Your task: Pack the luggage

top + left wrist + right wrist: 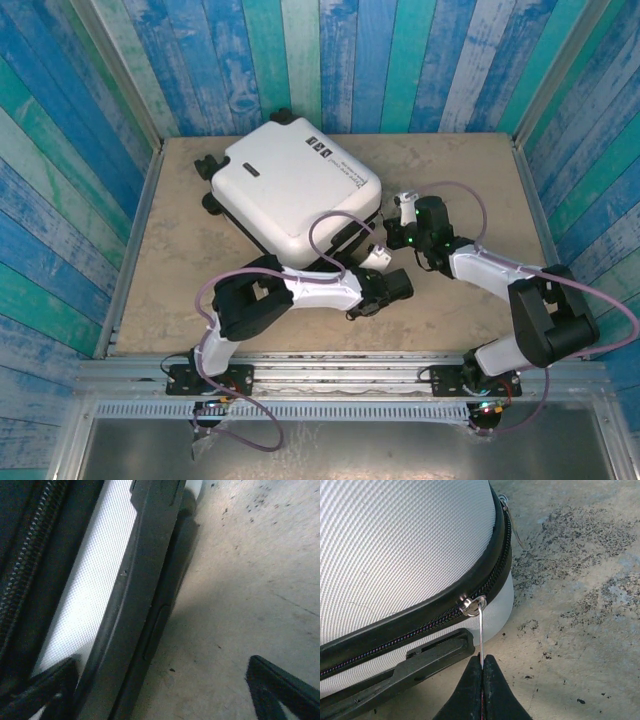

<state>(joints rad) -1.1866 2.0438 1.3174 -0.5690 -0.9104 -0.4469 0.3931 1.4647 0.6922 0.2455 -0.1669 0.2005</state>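
Left wrist view: closing carelessly, the wide-open, empty left gripper could shove the white hard-shell suitcase, whose black side handle sits between its fingers. The right gripper, pinched shut on the thin silver zipper pull, may lose it under a skewed tug. The suitcase lies closed toward the far-left corner of the bench, left of both grippers.

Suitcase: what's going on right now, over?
Right claw shut on zipper pull. Left claw open beside the side handle. Suitcase lid down, flat on table.
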